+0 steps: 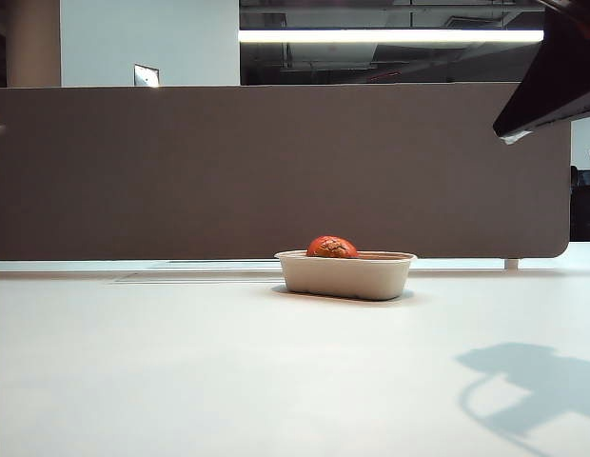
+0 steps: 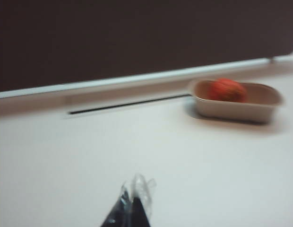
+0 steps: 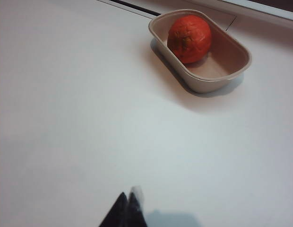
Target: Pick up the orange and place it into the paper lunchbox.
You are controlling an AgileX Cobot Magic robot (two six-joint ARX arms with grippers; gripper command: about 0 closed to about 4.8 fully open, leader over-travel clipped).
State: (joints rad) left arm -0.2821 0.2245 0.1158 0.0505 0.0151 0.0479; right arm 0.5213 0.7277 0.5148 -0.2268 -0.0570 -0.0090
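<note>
The orange (image 1: 331,248) lies inside the paper lunchbox (image 1: 344,278), which stands on the white table before the partition. In the left wrist view the orange (image 2: 226,90) rests toward one end of the lunchbox (image 2: 241,111), and my left gripper (image 2: 132,196) hovers over bare table well away from it, shut and holding nothing. My right gripper (image 3: 128,196) is likewise shut and empty, some way short of the lunchbox (image 3: 208,82) with the orange (image 3: 189,38) in it. Only my right gripper's fingertips show in the exterior view.
A tall brown partition (image 1: 276,171) closes off the table's far edge. A thin dark slot (image 2: 127,105) runs along the table surface near the lunchbox. A dark part of an arm (image 1: 552,76) hangs at the upper right of the exterior view, casting a shadow (image 1: 533,381).
</note>
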